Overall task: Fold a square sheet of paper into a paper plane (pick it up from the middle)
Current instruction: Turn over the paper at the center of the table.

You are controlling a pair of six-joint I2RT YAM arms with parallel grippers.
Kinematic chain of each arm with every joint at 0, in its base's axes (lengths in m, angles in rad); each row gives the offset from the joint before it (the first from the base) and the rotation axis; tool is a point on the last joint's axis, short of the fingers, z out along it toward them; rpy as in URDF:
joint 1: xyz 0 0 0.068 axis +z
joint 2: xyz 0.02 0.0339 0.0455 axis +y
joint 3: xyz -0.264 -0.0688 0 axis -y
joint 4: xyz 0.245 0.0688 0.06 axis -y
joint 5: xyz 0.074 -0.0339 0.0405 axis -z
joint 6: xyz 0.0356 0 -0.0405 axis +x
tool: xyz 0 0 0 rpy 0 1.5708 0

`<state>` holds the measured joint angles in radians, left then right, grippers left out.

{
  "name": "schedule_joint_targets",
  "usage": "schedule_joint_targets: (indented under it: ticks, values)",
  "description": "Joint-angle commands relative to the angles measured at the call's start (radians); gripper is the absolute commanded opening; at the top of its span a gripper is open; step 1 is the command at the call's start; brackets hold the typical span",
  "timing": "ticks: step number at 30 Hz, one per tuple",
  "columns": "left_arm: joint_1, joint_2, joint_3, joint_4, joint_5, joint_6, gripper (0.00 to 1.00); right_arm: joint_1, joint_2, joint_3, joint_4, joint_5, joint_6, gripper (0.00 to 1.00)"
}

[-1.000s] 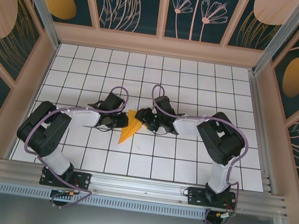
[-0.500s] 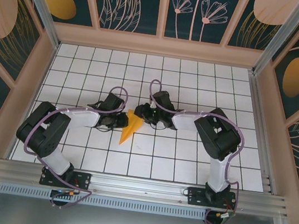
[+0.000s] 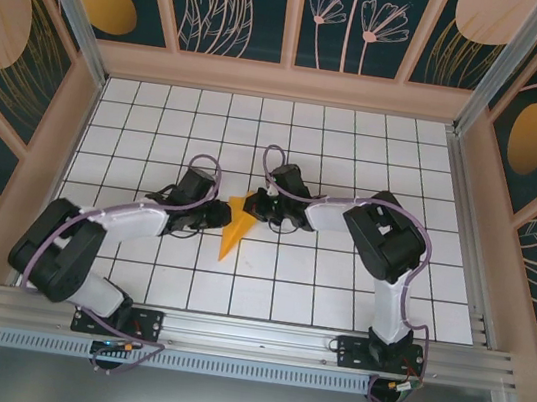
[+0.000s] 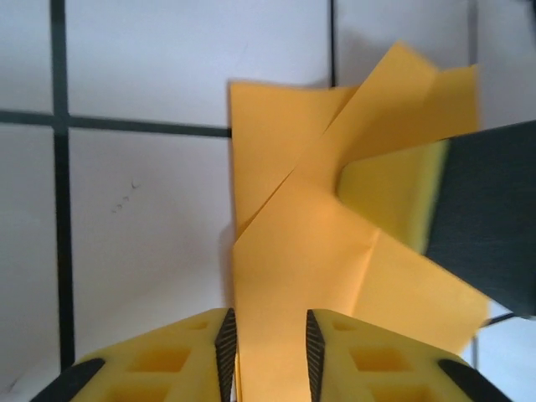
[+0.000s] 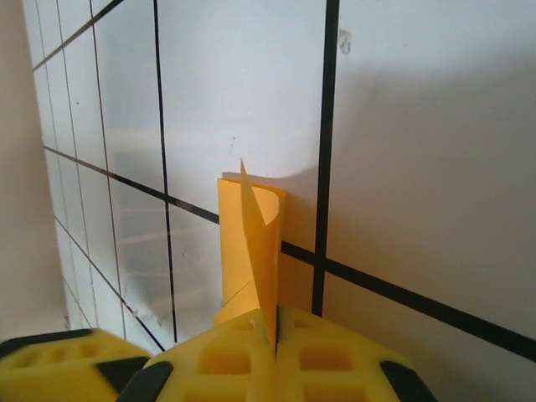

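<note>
Between both grippers: one square sheet of paper [image 3: 234, 226], folded to a point.
Left gripper [image 4: 266, 356]: jaws narrowly apart, sheet lying between them.
Right gripper [image 5: 275, 352]: pinched on the sheet's edge.
Grippers: two.

My gripper [image 5: 275, 339] sits at the bottom of the view. Its two yellow, honeycomb-patterned fingers [image 5: 222, 360] are pressed together with no gap between them. Pinched in the seam is a thin orange-yellow folded sheet of paper [image 5: 249, 243]. It runs away from my grip edge-on. One layer is a sharp narrow blade ending in a point, and another curls round to its right in a loose loop. Behind it is the white table with black grid lines [image 5: 402, 151], where the paper casts a soft shadow. I cannot tell whether its far end touches the surface. A beige wall [image 5: 15, 167] runs along the left edge.
</note>
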<state>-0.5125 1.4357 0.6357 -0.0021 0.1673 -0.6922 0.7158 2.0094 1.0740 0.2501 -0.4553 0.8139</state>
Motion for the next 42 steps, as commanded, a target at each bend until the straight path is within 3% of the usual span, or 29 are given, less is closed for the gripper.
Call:
schedule_joint_targets:
  ticks: [1,3,8,11,14,21,27,33,38,42]
  values:
    - [-0.005,-0.125,-0.019,-0.013,-0.086,-0.026,0.34,-0.006,-0.115,0.075,-0.182,0.088,-0.124,0.01]
    - [-0.006,-0.169,-0.015,-0.042,-0.141,-0.020,0.35,-0.006,-0.175,0.108,-0.349,0.196,-0.190,0.01]
    - [-0.004,-0.227,-0.034,-0.085,-0.267,-0.027,0.36,-0.005,-0.267,0.298,-0.824,0.627,-0.312,0.01]
    - [-0.004,-0.241,-0.039,-0.091,-0.294,-0.036,0.38,-0.001,-0.270,0.412,-0.999,0.810,-0.365,0.02]
    - [-0.003,-0.253,-0.056,-0.088,-0.327,-0.041,0.38,0.017,-0.230,0.511,-1.137,0.984,-0.386,0.01]
    - [-0.003,-0.259,-0.065,-0.129,-0.391,-0.062,0.38,0.084,-0.022,0.764,-1.438,1.261,-0.356,0.01]
    - [-0.001,-0.293,-0.092,-0.137,-0.432,-0.097,0.39,0.147,0.185,0.947,-1.567,1.281,-0.286,0.01]
    - [0.005,-0.367,-0.111,-0.181,-0.484,-0.134,0.40,0.208,0.391,1.098,-1.566,1.182,-0.273,0.05]
    - [0.007,-0.403,-0.124,-0.201,-0.495,-0.153,0.41,0.215,0.457,1.139,-1.491,1.058,-0.277,0.09]
    - [0.006,-0.419,-0.119,-0.240,-0.518,-0.173,0.41,0.211,0.445,1.143,-1.390,0.885,-0.287,0.30]
